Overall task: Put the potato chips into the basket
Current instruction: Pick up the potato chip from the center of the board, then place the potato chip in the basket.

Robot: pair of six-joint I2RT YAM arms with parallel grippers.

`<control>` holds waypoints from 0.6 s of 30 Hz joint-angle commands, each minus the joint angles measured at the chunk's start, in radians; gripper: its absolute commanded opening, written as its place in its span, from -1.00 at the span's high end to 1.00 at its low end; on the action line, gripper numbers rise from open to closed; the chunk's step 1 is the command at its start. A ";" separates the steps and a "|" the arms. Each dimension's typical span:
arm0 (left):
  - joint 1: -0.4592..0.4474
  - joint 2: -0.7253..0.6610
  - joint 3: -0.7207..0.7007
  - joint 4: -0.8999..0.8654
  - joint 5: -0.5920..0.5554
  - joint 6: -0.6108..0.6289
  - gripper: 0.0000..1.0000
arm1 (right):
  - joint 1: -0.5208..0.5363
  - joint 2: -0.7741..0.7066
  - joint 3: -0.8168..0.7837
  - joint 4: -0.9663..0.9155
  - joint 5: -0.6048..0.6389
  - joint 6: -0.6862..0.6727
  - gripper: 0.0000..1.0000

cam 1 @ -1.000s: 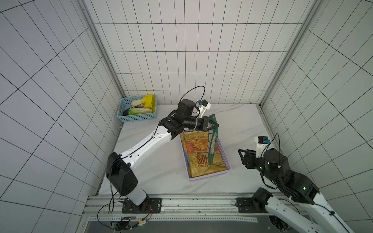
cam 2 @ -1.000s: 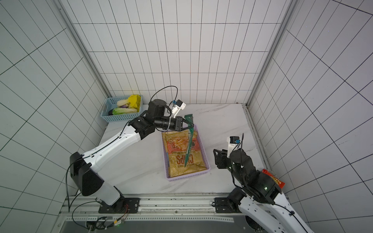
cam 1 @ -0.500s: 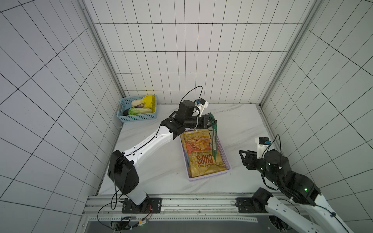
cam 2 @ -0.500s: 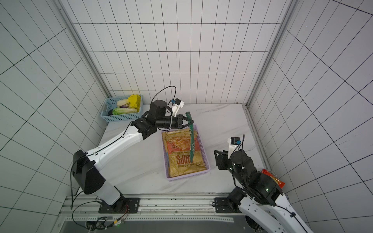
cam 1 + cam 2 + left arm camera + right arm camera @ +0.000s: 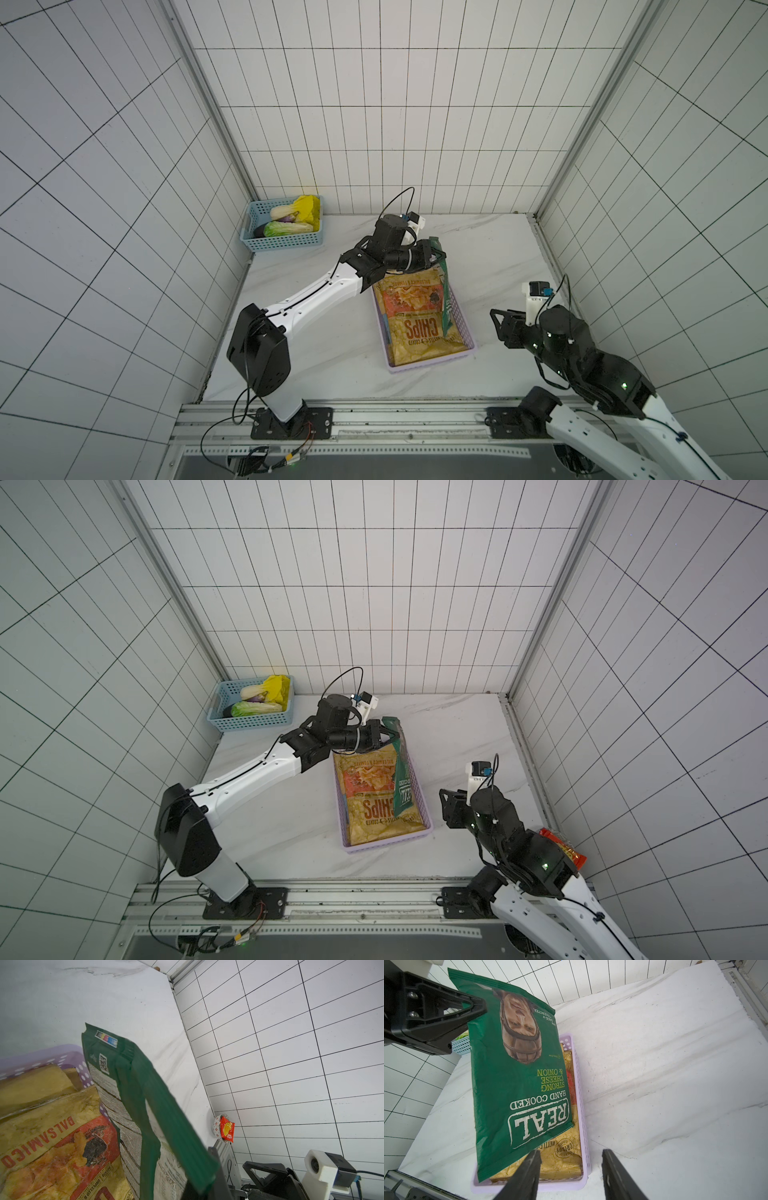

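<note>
The dark green flat "REAL" snack bag [image 5: 517,1084] hangs over part of the tan "CHIPS" bag [image 5: 566,1153] (bags beneath: count unclear).

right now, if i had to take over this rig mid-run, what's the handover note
Left gripper: shut on one edge of the dark green REAL bag, which hangs over the lilac basket.
Right gripper: open, empty, beside the basket.
Done: a tan CHIPS bag tops a stack in the basket; the count below is hidden.
Left: lower and release the REAL bag. A red packet sits by the wall near the right arm's base; it's unclear if it counts.
</note>
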 commanded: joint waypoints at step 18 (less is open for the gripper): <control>0.141 -0.110 -0.204 -0.079 -0.009 0.244 1.00 | -0.008 0.114 -0.021 0.102 -0.050 -0.004 -0.02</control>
